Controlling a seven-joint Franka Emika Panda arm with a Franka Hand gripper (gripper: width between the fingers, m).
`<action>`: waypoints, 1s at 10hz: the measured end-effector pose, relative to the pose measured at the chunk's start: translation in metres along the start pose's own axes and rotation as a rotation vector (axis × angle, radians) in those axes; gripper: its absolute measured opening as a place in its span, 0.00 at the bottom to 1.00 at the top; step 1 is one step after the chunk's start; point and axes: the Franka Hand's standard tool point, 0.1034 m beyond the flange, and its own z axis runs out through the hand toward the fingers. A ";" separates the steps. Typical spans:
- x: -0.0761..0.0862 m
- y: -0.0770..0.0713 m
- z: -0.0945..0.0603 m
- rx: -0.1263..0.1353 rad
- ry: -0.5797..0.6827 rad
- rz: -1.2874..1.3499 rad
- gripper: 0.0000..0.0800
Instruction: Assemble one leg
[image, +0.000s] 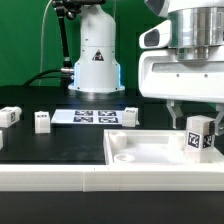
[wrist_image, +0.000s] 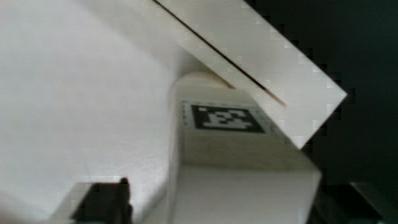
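Observation:
My gripper (image: 196, 122) hangs over the right end of the large white tray-like piece (image: 140, 152). An upright white leg (image: 197, 134) with a marker tag stands between its fingers, its foot on or just above the tray's floor near the right rim. In the wrist view the leg (wrist_image: 240, 150) with its tag fills the space between the dark fingertips (wrist_image: 103, 200). One finger lies against the leg and a narrow gap shows at the other. My gripper (wrist_image: 228, 205) stands open around the leg. The tray's floor (wrist_image: 80, 100) and rim (wrist_image: 267, 65) lie beneath.
Four more white pieces lie on the black table: two at the exterior view's left edge (image: 8, 116), one nearby (image: 42, 122), one beside the marker board (image: 130, 116). The marker board (image: 90, 117) lies in front of the robot base (image: 96, 60). A white bar (image: 60, 178) runs along the front.

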 end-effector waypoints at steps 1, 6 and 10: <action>0.000 0.000 0.000 0.000 0.000 -0.034 0.75; -0.001 -0.002 -0.002 -0.014 -0.006 -0.540 0.81; -0.006 -0.004 0.000 -0.044 -0.011 -0.936 0.81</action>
